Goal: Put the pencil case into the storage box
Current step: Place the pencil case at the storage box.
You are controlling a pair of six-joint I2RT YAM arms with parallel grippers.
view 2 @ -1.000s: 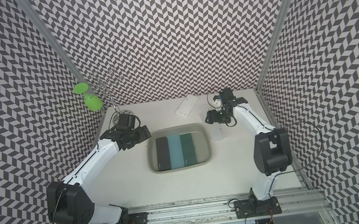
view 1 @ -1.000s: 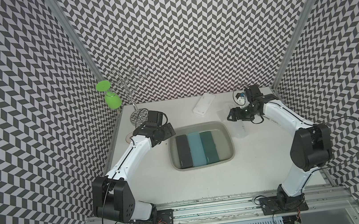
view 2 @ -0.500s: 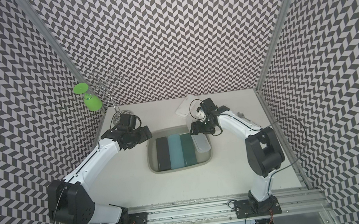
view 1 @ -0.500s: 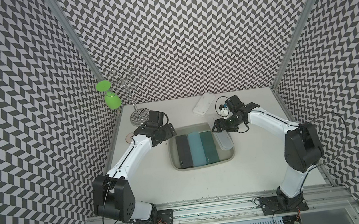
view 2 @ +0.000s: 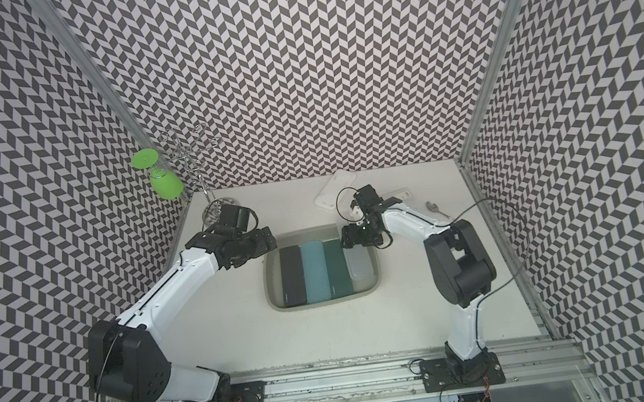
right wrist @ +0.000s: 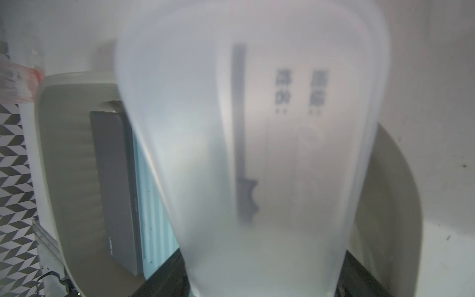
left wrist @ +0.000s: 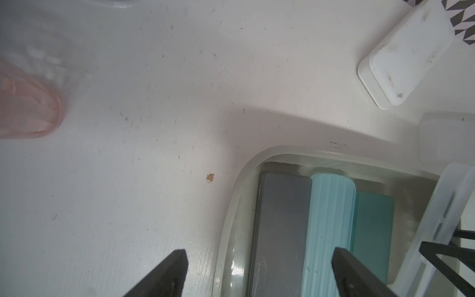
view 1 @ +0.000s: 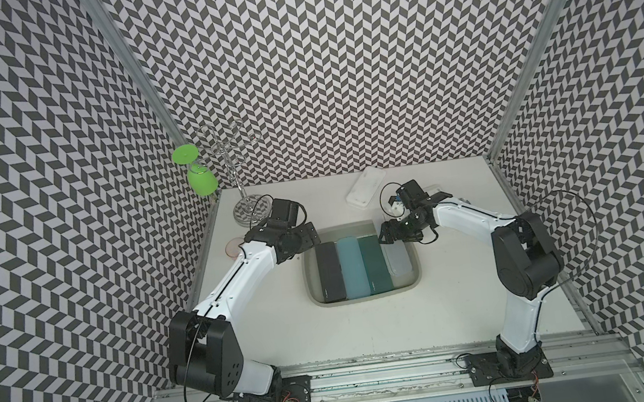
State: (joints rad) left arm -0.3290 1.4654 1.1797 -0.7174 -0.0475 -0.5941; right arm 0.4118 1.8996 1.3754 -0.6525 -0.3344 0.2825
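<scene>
White table [view 1: 369, 329], grey storage box [view 1: 313, 282], white case [view 1: 366, 187], wire rack [view 1: 252, 210], spoon [view 2: 436, 209]

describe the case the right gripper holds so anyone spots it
Find the grey storage box mid-table: long cases in a row. The frosted case is at the row's end, in the right gripper. It alone is see-through; the others are opaque.
</scene>
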